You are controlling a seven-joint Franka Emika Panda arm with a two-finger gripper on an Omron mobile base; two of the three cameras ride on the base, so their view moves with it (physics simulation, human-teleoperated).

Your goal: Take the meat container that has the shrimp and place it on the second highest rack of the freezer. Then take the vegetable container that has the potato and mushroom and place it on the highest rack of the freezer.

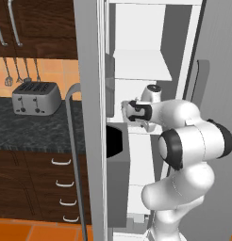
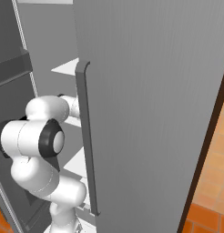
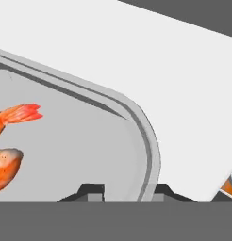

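In the hand view the meat container (image 3: 89, 155) is a shallow light-grey tray with a raised double rim and a rounded corner, lying flat on a white freezer shelf (image 3: 184, 84). The shrimp (image 3: 9, 141) lies in the tray at the left edge, orange-pink with a fanned red-orange tail; the frame cuts off most of its body. The gripper (image 3: 122, 192) sits at the tray's near rim, one dark fingertip (image 3: 92, 190) inside the rim and the other just outside it, so the jaws straddle the wall. Whether they pinch the rim or stand slightly free of it cannot be told from these pictures. A small orange and dark patch shows at the lower right corner, too cropped to identify.

In the left base view the freezer (image 1: 89, 94) stands open, its white interior showing a white shelf (image 1: 141, 66) above the arm's wrist. The white arm reaches into the compartment below that shelf; the hand shows just inside the door edge but the tray is hidden, so which rack holds the tray cannot be counted. The black dispenser panel (image 1: 115, 141) on the door is seen edge-on. A silver toaster (image 1: 36, 98) stands on the dark counter to the left, utensils hanging above it.

In the right base view the grey freezer door with its long handle (image 2: 86, 141) blocks most of the interior. No writing or brand is readable anywhere
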